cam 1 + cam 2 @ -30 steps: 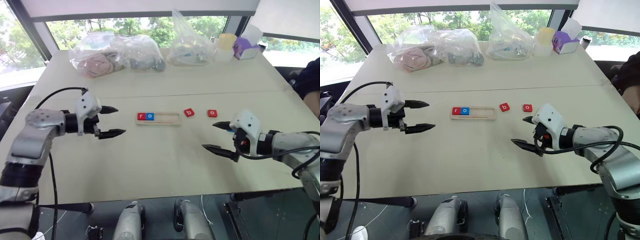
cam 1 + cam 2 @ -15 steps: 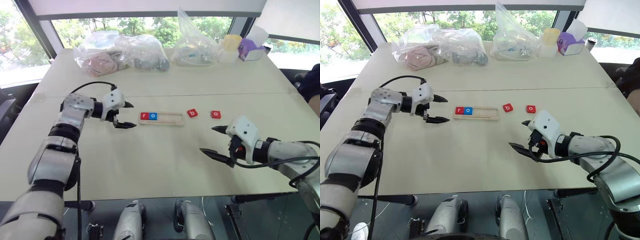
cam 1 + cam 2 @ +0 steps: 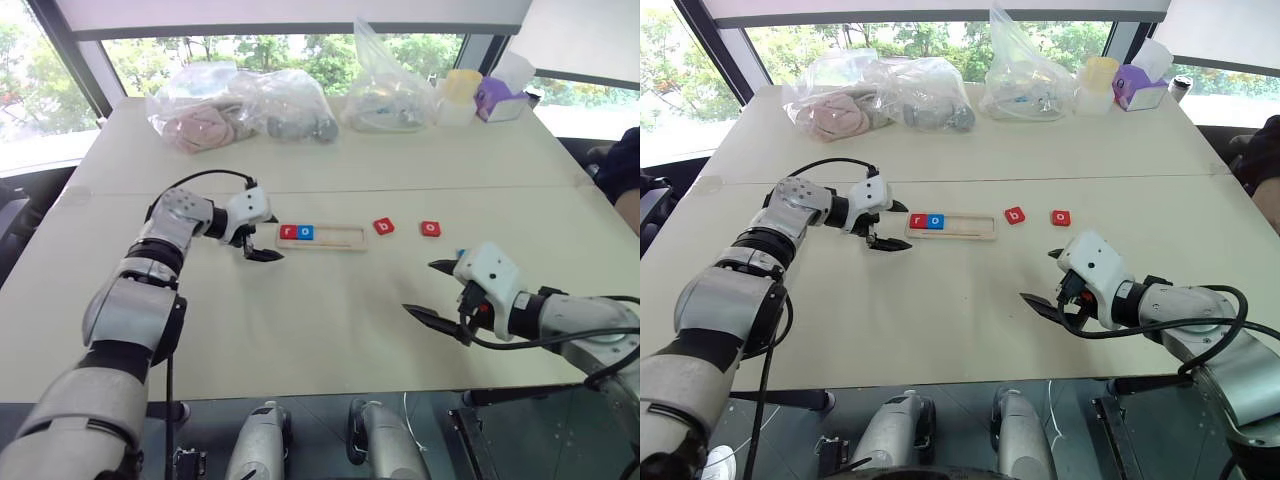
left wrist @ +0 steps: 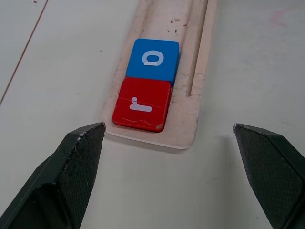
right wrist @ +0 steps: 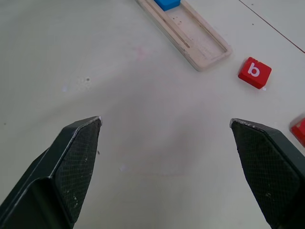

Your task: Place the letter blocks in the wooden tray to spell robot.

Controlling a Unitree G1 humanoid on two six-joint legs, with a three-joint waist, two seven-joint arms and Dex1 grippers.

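Observation:
The wooden tray (image 3: 335,238) lies mid-table with a red r block (image 3: 288,232) and a blue o block (image 3: 306,232) side by side at its left end. To its right, a red b block (image 3: 384,226) and a red o block (image 3: 430,228) lie loose on the table. My left gripper (image 3: 268,238) is open, its tips either side of the tray's left end and empty. The left wrist view shows the r block (image 4: 142,104) and o block (image 4: 152,59) just ahead. My right gripper (image 3: 420,287) hangs open and empty, nearer than the loose blocks. A sliver of blue (image 3: 460,252) shows behind it.
Clear plastic bags (image 3: 235,105) of odds and ends, a yellow cup (image 3: 456,85) and a purple tissue box (image 3: 498,98) line the table's far edge. A person's dark sleeve (image 3: 622,165) is at the right edge. A seam (image 3: 450,187) crosses the tabletop behind the tray.
My left gripper has swung in from the table's left side, forward and rightward, up to the tray's left end. The right gripper has hardly moved. Both stay open.

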